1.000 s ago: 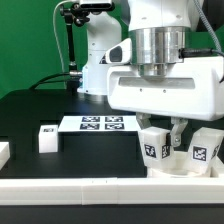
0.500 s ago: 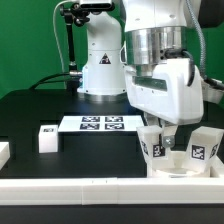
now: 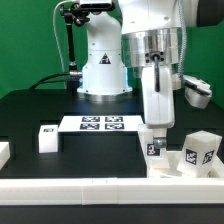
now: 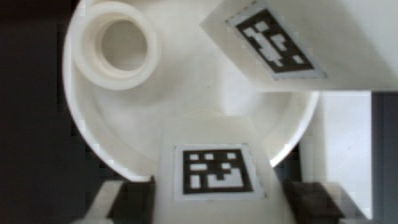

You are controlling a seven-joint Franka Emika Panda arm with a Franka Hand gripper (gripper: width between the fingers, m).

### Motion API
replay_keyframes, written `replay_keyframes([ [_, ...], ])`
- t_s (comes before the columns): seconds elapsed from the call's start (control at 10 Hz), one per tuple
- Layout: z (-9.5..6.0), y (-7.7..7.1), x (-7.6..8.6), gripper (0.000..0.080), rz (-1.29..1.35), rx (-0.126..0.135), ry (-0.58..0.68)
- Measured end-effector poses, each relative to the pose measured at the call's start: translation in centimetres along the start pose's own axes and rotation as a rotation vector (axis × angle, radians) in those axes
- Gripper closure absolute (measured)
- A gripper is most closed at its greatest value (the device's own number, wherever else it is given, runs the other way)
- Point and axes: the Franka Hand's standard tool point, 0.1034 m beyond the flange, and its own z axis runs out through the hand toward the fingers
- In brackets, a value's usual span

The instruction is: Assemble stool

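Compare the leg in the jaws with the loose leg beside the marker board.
The gripped leg is clamped between the jaws; the loose leg is untouched. The gripped leg sits on the seat; the loose leg stands on the black table. Both are small white blocks with square tags.

Green backdrop wall [image 3: 30, 40] fills the rear. Matte black table [image 3: 30, 112], with a white border rail [image 3: 70, 186] along its near edge. Marker board [image 3: 100, 123] lies flat mid-table. Black stand [image 3: 68, 45] at rear, exterior view's left. Lighting is even and diffuse.
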Motion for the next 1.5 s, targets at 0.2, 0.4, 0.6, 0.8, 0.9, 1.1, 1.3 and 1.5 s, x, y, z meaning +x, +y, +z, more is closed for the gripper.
replay_keyframes([
  [0.2,-0.1,0.0,0.1,0.0381,-0.049,0.001,0.0],
  [0.4,-1.8,0.1,1.1,0.0208,-0.266,0.004,-0.007],
  [0.6,-2.8,0.5,3.5,0.0162,-0.447,0.006,-0.003],
  [0.8,-2.7,0.6,4.0,0.0152,-0.441,0.002,0.001],
  [0.9,-2.7,0.7,4.0,0.0151,-0.444,0.002,0.001],
  [1.1,-2.7,0.7,4.0,0.0151,-0.444,0.001,0.001],
  [1.3,-2.6,0.9,5.1,0.0151,-0.606,-0.005,0.007],
  [1.5,-3.4,1.1,9.5,0.0151,-0.831,-0.011,0.018],
])
